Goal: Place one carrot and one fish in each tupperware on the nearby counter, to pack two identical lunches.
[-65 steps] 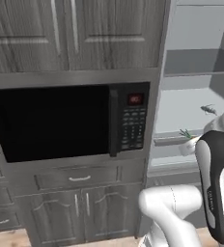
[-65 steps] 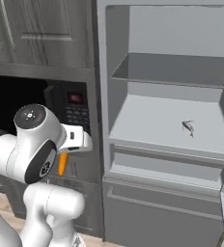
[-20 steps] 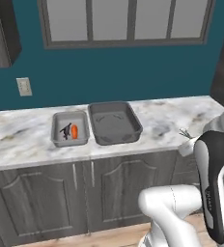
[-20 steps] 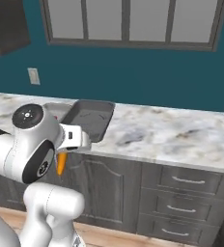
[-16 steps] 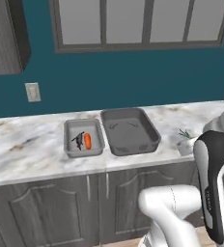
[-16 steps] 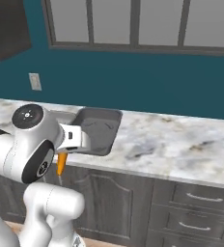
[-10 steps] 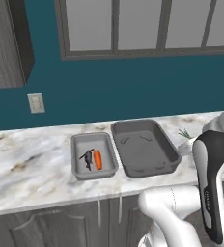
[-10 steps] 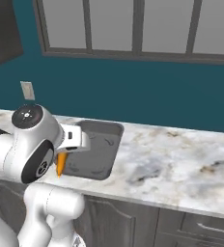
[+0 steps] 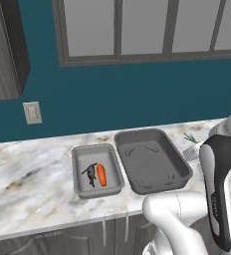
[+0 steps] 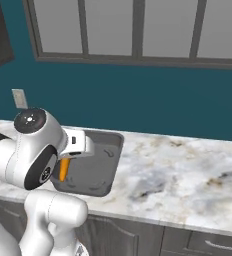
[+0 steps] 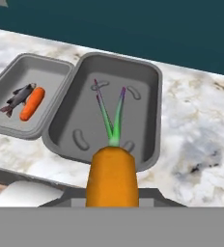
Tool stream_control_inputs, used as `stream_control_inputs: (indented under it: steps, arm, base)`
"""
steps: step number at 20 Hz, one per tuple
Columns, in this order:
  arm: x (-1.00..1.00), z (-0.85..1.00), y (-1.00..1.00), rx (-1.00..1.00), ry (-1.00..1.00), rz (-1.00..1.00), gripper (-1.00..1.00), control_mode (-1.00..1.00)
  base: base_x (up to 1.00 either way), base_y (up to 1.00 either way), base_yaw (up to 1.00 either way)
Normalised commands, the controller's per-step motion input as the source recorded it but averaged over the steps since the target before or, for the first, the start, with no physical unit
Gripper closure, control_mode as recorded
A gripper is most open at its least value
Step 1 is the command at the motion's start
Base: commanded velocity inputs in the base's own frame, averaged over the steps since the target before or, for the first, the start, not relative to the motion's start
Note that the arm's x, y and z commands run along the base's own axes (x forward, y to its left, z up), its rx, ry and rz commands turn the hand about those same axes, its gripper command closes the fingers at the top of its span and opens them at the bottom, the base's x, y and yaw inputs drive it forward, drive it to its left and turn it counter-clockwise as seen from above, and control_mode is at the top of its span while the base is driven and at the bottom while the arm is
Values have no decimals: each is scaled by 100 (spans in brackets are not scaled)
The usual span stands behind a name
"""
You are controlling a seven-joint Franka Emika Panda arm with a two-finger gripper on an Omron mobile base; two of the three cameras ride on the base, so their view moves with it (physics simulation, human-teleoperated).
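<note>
My gripper (image 11: 111, 197) is shut on a carrot (image 11: 111, 177) whose green stems (image 11: 112, 118) point toward the trays. That carrot also hangs orange under the hand (image 10: 64, 170) in the right base view. The larger, darker tupperware (image 9: 179, 162) lies on the marbled counter (image 9: 33, 184) with nothing in it; in the hand view its rim (image 11: 155, 77) is just beyond the held carrot. Left of it, the smaller tupperware (image 9: 77, 174) holds a fish (image 9: 90, 174) and a second carrot (image 9: 102, 175), also seen as fish (image 11: 18, 98) and carrot (image 11: 31, 103).
A teal wall with a wide window (image 9: 137, 30) backs the counter. A wall outlet (image 9: 33, 113) and a dark upper cabinet (image 9: 3, 50) stand at the left. Bare marbled counter (image 10: 188, 170) stretches to the right of the trays.
The base has driven, so the whole scene has shifted: the counter and both trays now sit closer and more central. The carrot stays in my shut gripper.
</note>
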Motion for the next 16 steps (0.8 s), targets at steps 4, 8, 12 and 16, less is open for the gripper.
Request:
stream_control_inputs:
  steps: [4,8,12,16]
  arm:
    - [9,-8,6,-2,0,-4,100,-100]
    - [56,-25,8,-2,0,-15,100,-100]
    - [71,-25,0,0,0,-9,100,-100]
    - [39,-20,-3,0,0,-10,100,-100]
  base:
    - [27,20,-13]
    - [0,0,0]
    - [0,0,0]
    - [0,0,0]
